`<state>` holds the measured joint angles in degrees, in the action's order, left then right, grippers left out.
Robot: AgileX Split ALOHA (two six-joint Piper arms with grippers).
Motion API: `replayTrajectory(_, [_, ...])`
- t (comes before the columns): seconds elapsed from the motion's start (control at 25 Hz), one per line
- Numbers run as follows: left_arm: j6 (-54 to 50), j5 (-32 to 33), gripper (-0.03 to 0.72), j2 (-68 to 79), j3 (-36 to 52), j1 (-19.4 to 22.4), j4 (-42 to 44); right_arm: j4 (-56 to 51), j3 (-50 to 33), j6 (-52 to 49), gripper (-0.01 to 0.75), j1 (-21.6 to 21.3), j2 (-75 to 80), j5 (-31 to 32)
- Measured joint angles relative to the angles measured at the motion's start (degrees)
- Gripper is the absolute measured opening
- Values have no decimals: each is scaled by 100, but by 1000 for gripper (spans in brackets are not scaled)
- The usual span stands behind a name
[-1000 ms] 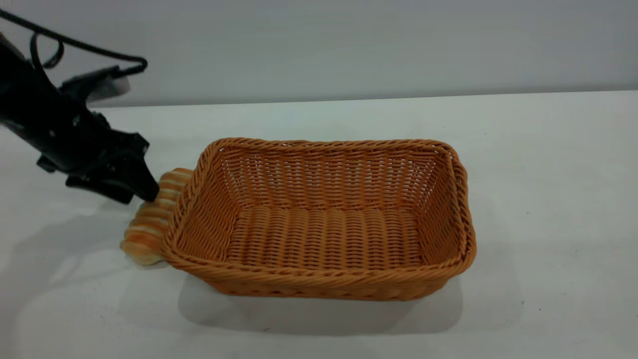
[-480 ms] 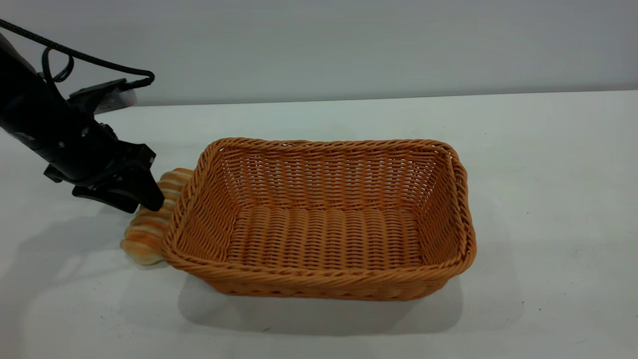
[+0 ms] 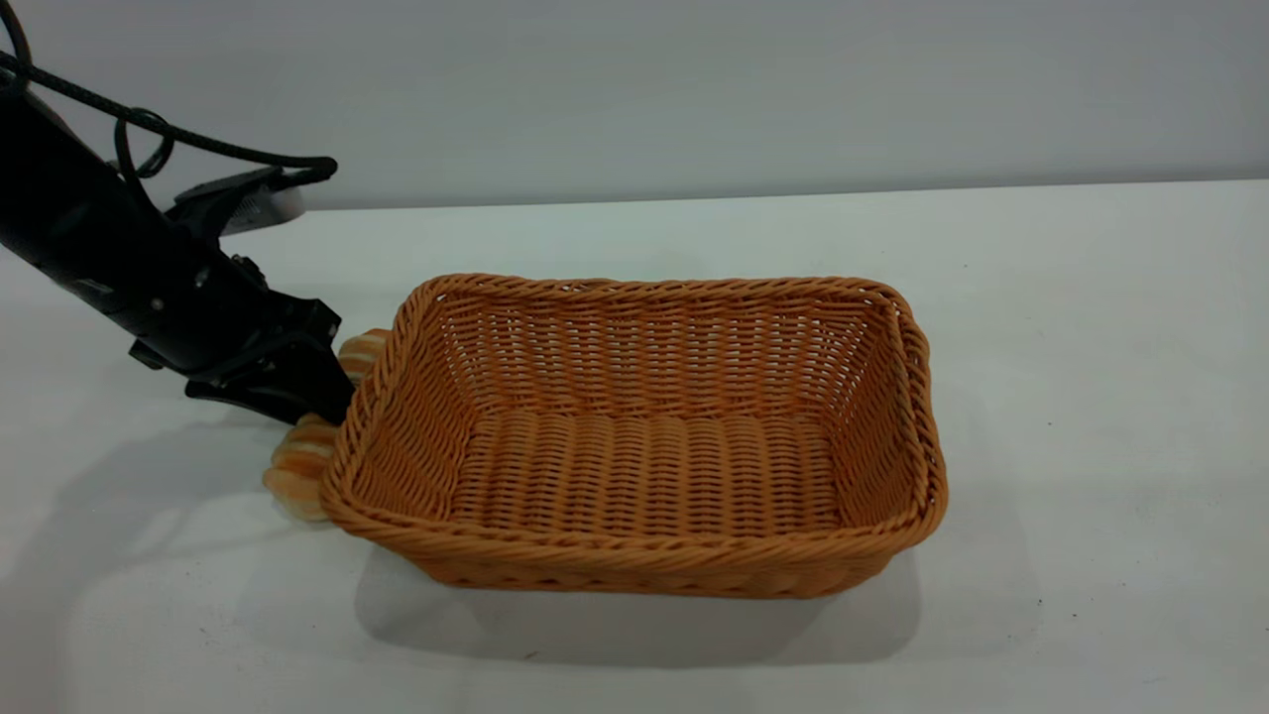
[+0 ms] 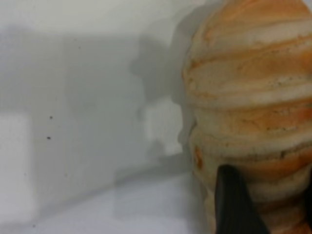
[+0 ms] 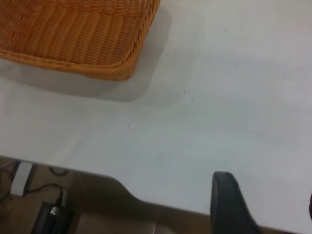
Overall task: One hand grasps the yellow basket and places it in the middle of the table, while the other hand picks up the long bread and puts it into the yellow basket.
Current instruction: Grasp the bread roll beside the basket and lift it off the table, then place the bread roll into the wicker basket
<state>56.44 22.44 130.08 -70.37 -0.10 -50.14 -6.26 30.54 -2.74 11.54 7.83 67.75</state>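
The yellow basket (image 3: 634, 288) stands upright and empty in the middle of the table (image 3: 1091, 347). The long bread (image 3: 297, 466) lies on the table against the basket's left wall. My left gripper (image 3: 332, 402) is down over the middle of the loaf, right beside the basket's rim, and hides that part. In the left wrist view the bread (image 4: 253, 97) fills the space between the spread fingers of the left gripper (image 4: 270, 195), which stands open around it. My right gripper (image 5: 265, 195) is open and empty over the table's edge, away from a corner of the basket (image 5: 78, 34).
The left arm's black cable (image 3: 198, 149) loops above the table's far left. In the right wrist view the table edge (image 5: 122, 187) drops to a floor with a black box (image 5: 51, 217) and a white power strip (image 5: 22, 178).
My left gripper has moved right and lower, closer to the basket's left wall, covering more of the bread. The loaf's near end has shifted slightly toward the basket.
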Motion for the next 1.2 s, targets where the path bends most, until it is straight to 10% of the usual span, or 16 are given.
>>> replayTrajectory(0.44, [47,3,49,51,-27,0,-7,-12,0,0,379,0,0,0])
replayTrajectory(1.2, [-998,312,49,-1648,15,67,1333,-7,-13,57,376,0,-270,191])
